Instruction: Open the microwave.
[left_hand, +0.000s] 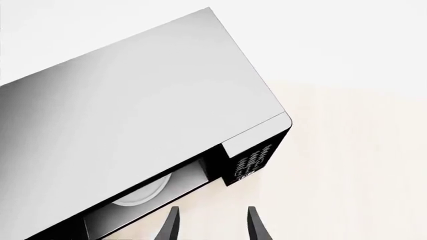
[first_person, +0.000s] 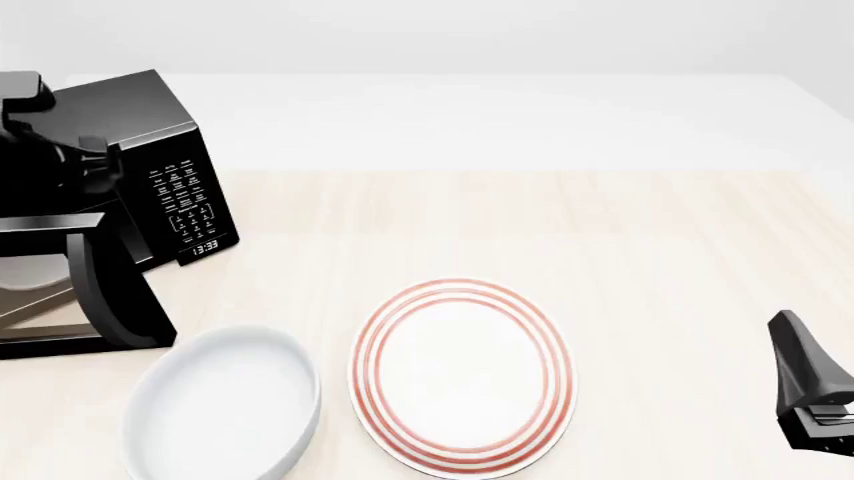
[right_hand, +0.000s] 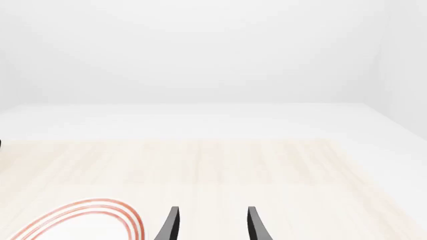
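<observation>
The microwave (first_person: 147, 130) is a glossy black box at the table's far left, with a white-lettered keypad (first_person: 187, 205) and a small clock display (first_person: 204, 246). Its door (first_person: 114, 290) stands swung out toward me, and the cavity is open. In the left wrist view the microwave's top (left_hand: 133, 100), keypad (left_hand: 250, 162) and pale turntable (left_hand: 140, 192) show. My left gripper (left_hand: 213, 226) is open and empty, above and just in front of the open cavity. My left arm (first_person: 40, 125) hangs over the microwave. My right gripper (right_hand: 213, 226) is open and empty, low at the right (first_person: 801, 350).
A white bowl (first_person: 220, 405) sits near the front, just right of the open door. A white plate with red rings (first_person: 461, 375) lies beside it at centre front, and its rim shows in the right wrist view (right_hand: 93, 212). The table is pale wood (first_person: 601, 230).
</observation>
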